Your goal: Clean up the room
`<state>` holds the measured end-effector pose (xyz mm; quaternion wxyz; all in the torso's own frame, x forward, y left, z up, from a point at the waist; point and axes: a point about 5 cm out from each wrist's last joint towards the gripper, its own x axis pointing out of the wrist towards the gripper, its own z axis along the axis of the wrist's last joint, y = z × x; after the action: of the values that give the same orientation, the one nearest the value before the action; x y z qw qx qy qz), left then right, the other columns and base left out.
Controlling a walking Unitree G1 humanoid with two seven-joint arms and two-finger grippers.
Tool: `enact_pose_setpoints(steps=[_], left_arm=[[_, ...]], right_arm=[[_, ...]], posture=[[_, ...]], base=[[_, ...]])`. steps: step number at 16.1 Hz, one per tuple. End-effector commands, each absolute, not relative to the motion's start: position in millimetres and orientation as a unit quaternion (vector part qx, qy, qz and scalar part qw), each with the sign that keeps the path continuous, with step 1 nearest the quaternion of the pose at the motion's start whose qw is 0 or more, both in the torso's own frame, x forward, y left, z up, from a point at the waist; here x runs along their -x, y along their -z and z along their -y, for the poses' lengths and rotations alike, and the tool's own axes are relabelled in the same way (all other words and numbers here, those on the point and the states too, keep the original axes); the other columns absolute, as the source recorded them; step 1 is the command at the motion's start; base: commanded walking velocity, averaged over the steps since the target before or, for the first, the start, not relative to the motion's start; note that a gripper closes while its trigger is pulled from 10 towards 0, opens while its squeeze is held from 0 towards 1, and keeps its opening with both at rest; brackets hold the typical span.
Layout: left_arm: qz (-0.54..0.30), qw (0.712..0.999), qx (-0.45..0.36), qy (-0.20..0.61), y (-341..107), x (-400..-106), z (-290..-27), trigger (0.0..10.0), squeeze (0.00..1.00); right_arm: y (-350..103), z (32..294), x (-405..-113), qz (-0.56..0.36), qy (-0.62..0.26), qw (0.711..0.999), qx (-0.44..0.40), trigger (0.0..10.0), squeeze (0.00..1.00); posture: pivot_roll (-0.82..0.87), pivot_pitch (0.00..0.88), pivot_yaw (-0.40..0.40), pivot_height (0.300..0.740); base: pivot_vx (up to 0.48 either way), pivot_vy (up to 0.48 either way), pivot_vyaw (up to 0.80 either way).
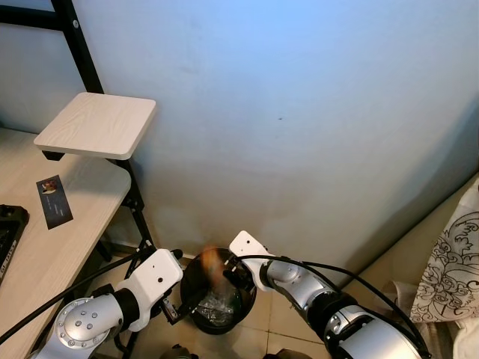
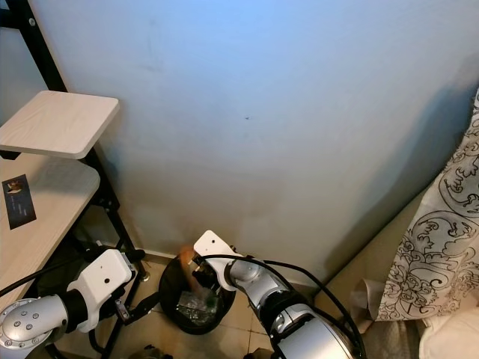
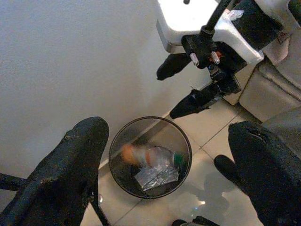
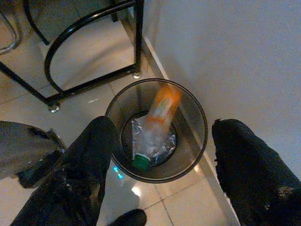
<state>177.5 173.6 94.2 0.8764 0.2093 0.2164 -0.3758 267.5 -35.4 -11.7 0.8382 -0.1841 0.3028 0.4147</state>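
A: Where's the bottle (image 4: 157, 125)?
B: In the bin (image 4: 196, 149), blurry, green cap down, on some shiny foil (image 3: 155, 175). Bin's on the floor by the wall, next to the surface (image 1: 45, 247).
A: Right tool (image 4: 157, 160)?
B: Over the bin, fingers spread wide, holding nothing.
A: Left tool (image 3: 167, 155)?
B: Also over the bin, let go & wide apart, nothing in it.

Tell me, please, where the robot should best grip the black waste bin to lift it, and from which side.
Grip the bin's thin round rim, coming straight down from above, one finger inside and one outside. Choose the room-facing side: the wall stands close behind it. The right hand is open above it.
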Motion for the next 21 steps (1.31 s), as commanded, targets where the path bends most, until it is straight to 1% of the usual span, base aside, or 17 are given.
enact_pose_setpoints(steps=[1,3,4,5,6,7,8,9,11,12,14,15,18,21], left_arm=[[-0.215,0.874,-0.214,0.379,-97.6,-177.0,-174.5,10.0,0.0],[-0.215,0.877,-0.209,0.375,-96.6,-178.1,-173.9,10.0,0.0],[-0.202,0.893,-0.196,0.35,-98.5,-184.8,-172.3,10.0,0.0],[-0.195,0.903,-0.19,0.331,-100.1,-189.2,-171.6,10.0,0.0],[-0.17,0.927,-0.18,0.281,-103.4,-201.2,-169.4,10.0,0.0],[-0.148,0.941,-0.177,0.247,-104.3,-209.8,-166.2,10.0,0.0],[-0.137,0.956,-0.163,0.202,-103.9,-217.0,-164.3,10.0,0.0],[-0.135,0.971,-0.127,0.149,-102.4,-225.4,-164.4,10.0,0.0],[-0.12,0.976,-0.137,0.121,-104.3,-230.0,-167.5,10.0,0.0],[-0.114,0.98,-0.139,0.087,-105.3,-234.3,-171.0,10.0,0.0],[-0.126,0.98,-0.136,0.07,-100.3,-236.1,-173.0,10.0,0.0],[-0.126,0.98,-0.137,0.066,-99.2,-236.3,-173.2,10.0,0.0],[-0.123,0.982,-0.127,0.068,-100.7,-233.9,-173.1,10.0,0.0],[-0.123,0.982,-0.123,0.071,-100.6,-232.8,-172.3,10.0,0.0]], right_arm=[[12.0,36.6,-267.6,-0.308,-0.412,0.841,0.166,10.0,1.0],[12.5,39.4,-267.4,-0.306,-0.41,0.845,0.158,10.0,1.0],[8.5,46.8,-273.2,-0.296,-0.39,0.863,0.125,10.0,1.0],[5.6,51.8,-277.2,-0.287,-0.374,0.875,0.107,10.0,1.0],[-1.0,68.7,-286.4,-0.266,-0.326,0.904,0.073,10.0,1.0],[-7.2,86.8,-291.4,-0.244,-0.279,0.927,0.05,10.0,1.0],[-15.5,106.2,-290.6,-0.218,-0.235,0.947,0.031,10.0,0.64],[-30.2,129.8,-284.1,-0.183,-0.18,0.966,0.013,10.0,0.0],[-41.2,142.2,-279.3,-0.157,-0.151,0.976,0.007,10.0,0.0],[-52.2,154.0,-273.1,-0.142,-0.126,0.982,0.006,10.0,0.0],[-68.4,164.9,-262.3,-0.125,-0.091,0.988,-0.005,10.0,0.0],[-73.0,165.7,-257.3,-0.123,-0.087,0.988,-0.02,10.0,0.0],[-68.4,162.9,-246.3,-0.128,-0.089,0.988,0.0,10.0,0.0],[-72.3,160.1,-241.9,-0.134,-0.065,0.989,0.022,10.0,0.0]], posture=[[0.18,0.085,-0.051,0.74],[0.18,0.078,-0.051,0.74],[0.18,0.054,-0.052,0.74],[0.18,0.054,-0.052,0.74],[0.17,0.024,-0.044,0.74],[0.15,0.0,-0.035,0.74],[0.14,0.0,-0.027,0.74],[0.11,0.0,-0.009,0.74],[0.1,0.0,0.004,0.74],[0.08,0.0,0.016,0.74],[0.07,0.0,0.018,0.74],[0.07,0.0,0.019,0.74],[0.07,0.0,0.024,0.74],[0.05,0.0,0.04,0.74]], base=[[0.0,0.0,0.0],[0.0,0.0,0.0],[0.0,0.0,0.0],[0.0,0.0,0.0],[0.0,0.0,0.0],[0.0,0.0,0.0],[0.0,0.0,0.0],[0.0,0.0,0.0],[0.0,0.0,0.0],[0.0,0.0,0.0],[0.0,0.0,0.0],[0.0,0.0,0.0],[0.0,0.0,0.0],[0.0,0.0,0.0]])
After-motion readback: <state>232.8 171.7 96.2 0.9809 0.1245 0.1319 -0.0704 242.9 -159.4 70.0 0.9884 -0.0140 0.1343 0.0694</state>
